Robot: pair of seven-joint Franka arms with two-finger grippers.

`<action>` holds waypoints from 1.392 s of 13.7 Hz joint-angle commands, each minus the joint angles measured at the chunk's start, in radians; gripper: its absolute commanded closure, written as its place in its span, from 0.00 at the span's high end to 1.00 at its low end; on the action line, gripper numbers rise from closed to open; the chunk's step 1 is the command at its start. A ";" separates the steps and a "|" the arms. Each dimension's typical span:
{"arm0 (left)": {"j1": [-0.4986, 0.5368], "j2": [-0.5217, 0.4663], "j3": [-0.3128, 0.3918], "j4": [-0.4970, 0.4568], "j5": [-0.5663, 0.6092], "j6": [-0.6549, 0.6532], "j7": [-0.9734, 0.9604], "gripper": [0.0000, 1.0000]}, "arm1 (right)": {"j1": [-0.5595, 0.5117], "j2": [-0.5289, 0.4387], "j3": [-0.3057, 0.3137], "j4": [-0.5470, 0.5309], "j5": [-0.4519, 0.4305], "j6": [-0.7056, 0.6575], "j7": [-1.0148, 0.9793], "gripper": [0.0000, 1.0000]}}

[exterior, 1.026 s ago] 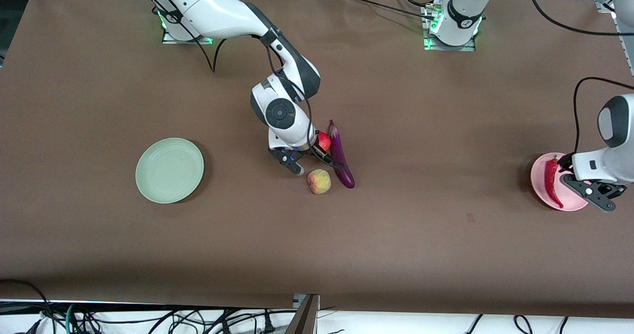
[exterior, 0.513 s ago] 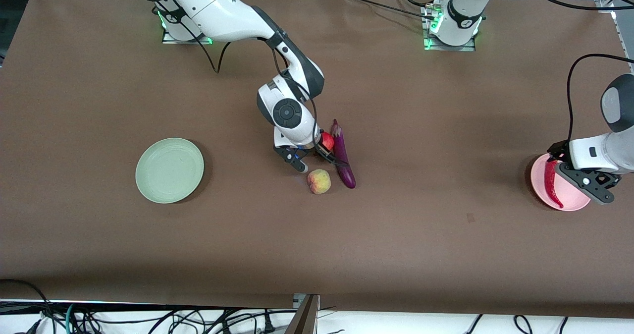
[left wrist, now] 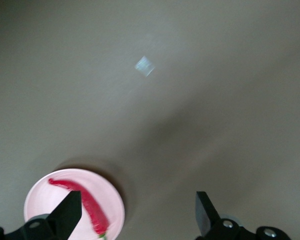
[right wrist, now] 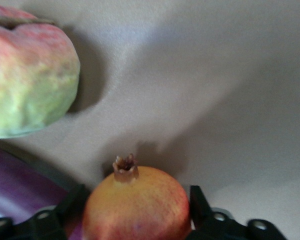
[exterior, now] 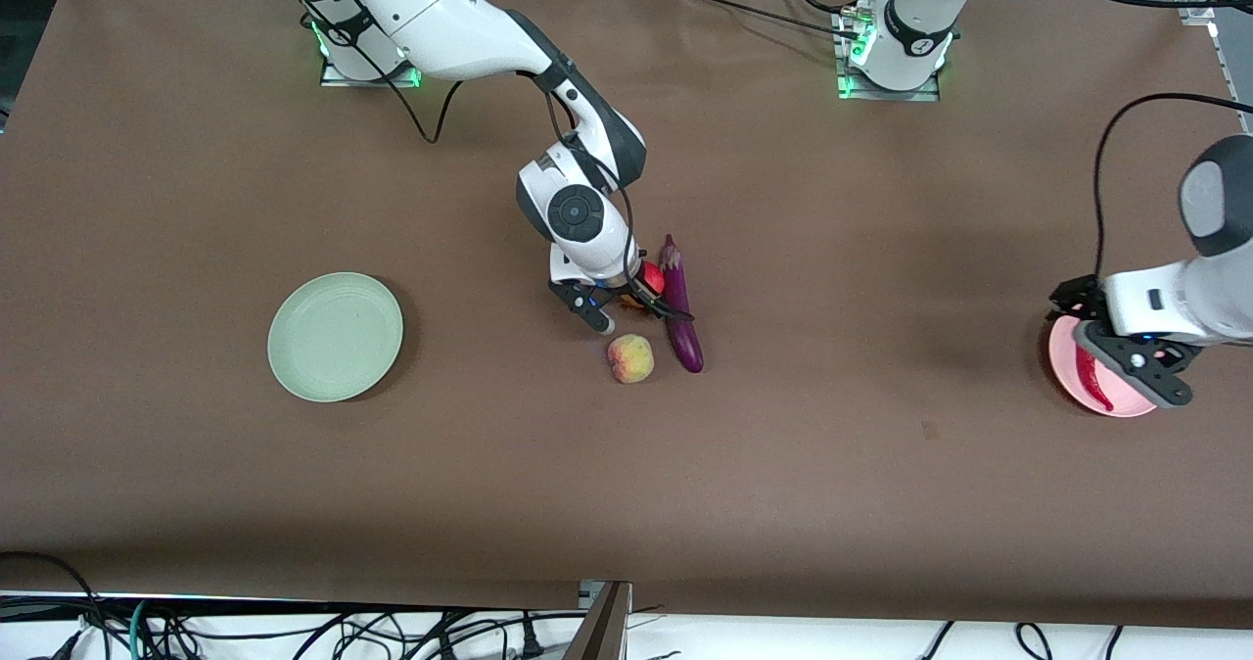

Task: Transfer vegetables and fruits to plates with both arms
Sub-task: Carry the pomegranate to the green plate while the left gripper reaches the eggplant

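Two plates sit on the desk (exterior: 783, 464): green plate (exterior: 336, 336) bare, pink plate (left wrist: 112, 206) holding the chili (left wrist: 82, 203). Left claw (left wrist: 137, 217) hangs released over it. Right claw (right wrist: 135, 212) is starting to close around the red-orange fruit (right wrist: 136, 205), touching the eggplant (exterior: 680, 307), near the peach (exterior: 629, 358).

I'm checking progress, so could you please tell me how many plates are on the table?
2. The green plate sits bare toward the right arm's end of the table. The pink plate lies toward the left arm's end, with the chili on it, partly under the left claw.
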 commanded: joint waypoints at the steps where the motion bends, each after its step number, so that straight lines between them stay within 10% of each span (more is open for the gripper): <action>1: -0.100 -0.002 0.006 0.006 -0.022 -0.052 -0.163 1.00 | 0.014 -0.002 -0.007 -0.014 0.015 0.021 0.002 0.41; 3: -0.122 -0.001 0.007 0.007 -0.063 -0.052 -0.200 1.00 | 0.003 -0.016 -0.008 -0.008 0.014 0.012 -0.012 0.19; 13: -0.331 0.082 0.007 -0.007 -0.264 0.023 -0.632 1.00 | -0.388 -0.299 -0.024 0.001 -0.005 -0.655 -0.645 0.18; 19: -0.574 0.139 0.012 -0.170 -0.244 0.427 -1.135 1.00 | -0.414 -0.300 -0.301 -0.107 -0.123 -0.624 -1.286 0.21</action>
